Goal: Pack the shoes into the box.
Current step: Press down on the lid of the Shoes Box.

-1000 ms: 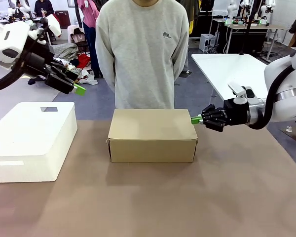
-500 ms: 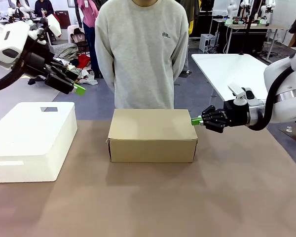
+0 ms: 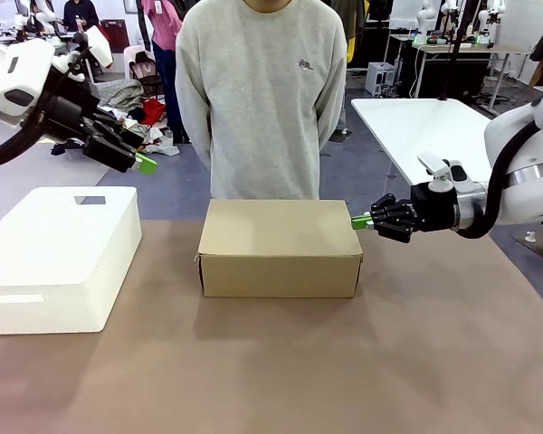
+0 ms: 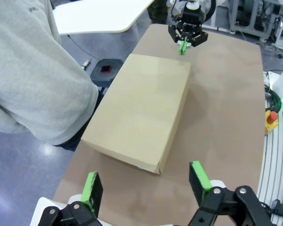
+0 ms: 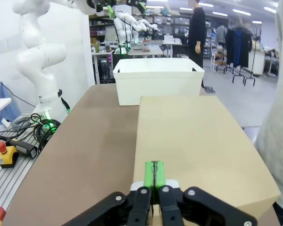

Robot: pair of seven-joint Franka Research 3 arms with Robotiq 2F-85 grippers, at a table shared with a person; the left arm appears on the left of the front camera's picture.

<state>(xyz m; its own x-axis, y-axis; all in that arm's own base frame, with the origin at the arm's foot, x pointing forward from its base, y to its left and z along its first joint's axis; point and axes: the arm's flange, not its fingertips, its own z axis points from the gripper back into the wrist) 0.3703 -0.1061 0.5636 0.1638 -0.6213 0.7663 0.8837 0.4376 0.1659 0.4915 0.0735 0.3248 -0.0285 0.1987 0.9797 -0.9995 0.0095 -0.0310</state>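
Observation:
The tan cardboard box (image 3: 280,246) stands shut in the middle of the table, right in front of the person; the shoes are hidden. My right gripper (image 3: 360,221) is shut, its green pads pressed together, tips at the box's top right edge. In the right wrist view the shut gripper (image 5: 154,175) rests at the near edge of the box lid (image 5: 193,141). My left gripper (image 3: 146,164) hangs open high above the table's left side. Seen from the left wrist, the open gripper (image 4: 146,183) looks down at the box (image 4: 140,107), well clear of it.
A white plastic box (image 3: 59,255) sits on the table's left side. The person (image 3: 261,90) stands at the far edge behind the box, arms behind the back. Brown table (image 3: 344,362) lies bare in front of the box. A white table (image 3: 416,122) stands beyond on the right.

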